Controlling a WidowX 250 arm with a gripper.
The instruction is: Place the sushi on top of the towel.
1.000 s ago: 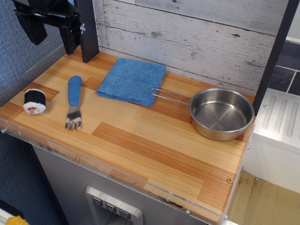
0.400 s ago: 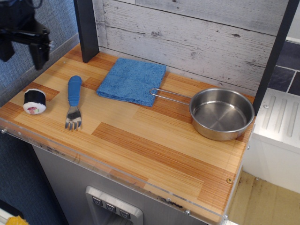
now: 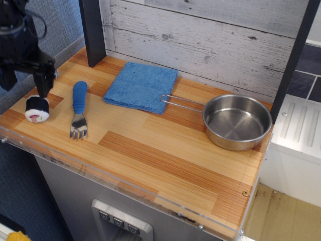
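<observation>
The sushi (image 3: 37, 109) lies on its side at the table's front left corner, black wrap up, white face with pink-green centre toward me. The blue towel (image 3: 141, 86) lies flat at the back middle, against the wooden wall. My black gripper (image 3: 25, 83) hangs open just above and behind the sushi, one finger (image 3: 43, 83) over its top and the other (image 3: 8, 80) off the table's left edge. It holds nothing.
A fork (image 3: 78, 108) with a blue handle lies between the sushi and the towel. A steel pan (image 3: 236, 121) with a wire handle sits at the right. A dark post (image 3: 93, 32) stands at the back left. The table's left edge is close to the sushi.
The gripper has moved from the back left corner forward and down, and now sits just over the sushi. Nothing on the table has moved.
</observation>
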